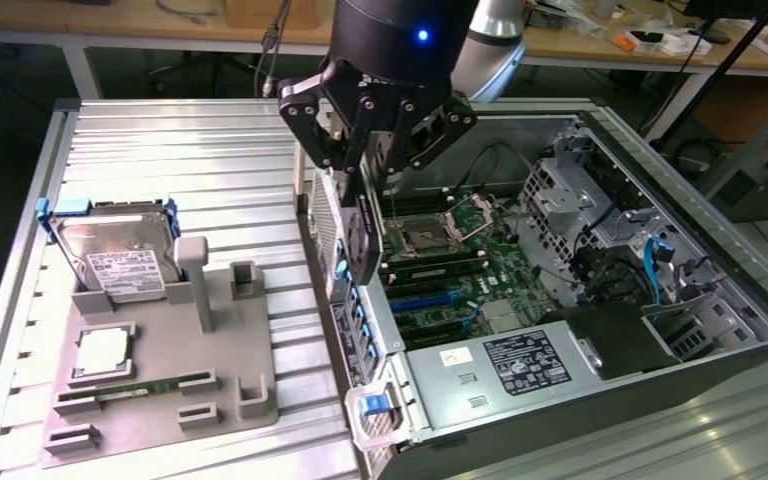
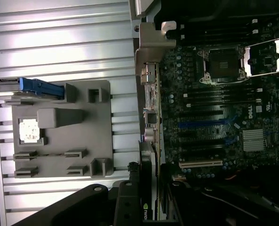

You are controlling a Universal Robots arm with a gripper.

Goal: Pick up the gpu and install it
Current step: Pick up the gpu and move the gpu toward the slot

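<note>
A: Holding anything?

B: Yes. Pincer [image 1: 368, 165] clamped tight on the gpu [image 1: 361, 235], squeezing both flat sides.

A: And where, that gpu?

B: Up in the air, standing on its edge, hanging down from the pincer. Right over the side wall of the open computer case [image 1: 744, 300], the wall nearest the grey holder [image 1: 157, 400]. Long and thin from the exterior view, dark with a silver strip.

A: Down in a slot yet?

B: Hard to tell. Lower end down by that wall, just beside the green board [image 1: 458, 265]. Touching the board or not: cannot tell.

A: Anything more from the wrist view?

B: Black face of the card with a small green mark, pinched between the dark fingers [image 2: 125, 207]. Past it, the green board again, with a long blue slot [image 2: 203, 124].

A: What else on the table [image 1: 171, 150]?

B: Grey holder lying flat, at the exterior view's left of the case. Standing in it, a silver hard drive [image 1: 115, 258] with a white label. Also in it, a square chip [image 1: 101, 350] and a thin green memory stick [image 1: 137, 388]. All well apart from the pincer.

A: And inside the case?

B: Square socket [image 1: 434, 237] in the middle of the board. Grey box [image 1: 524, 362] with a black-printed label at one end.
</note>
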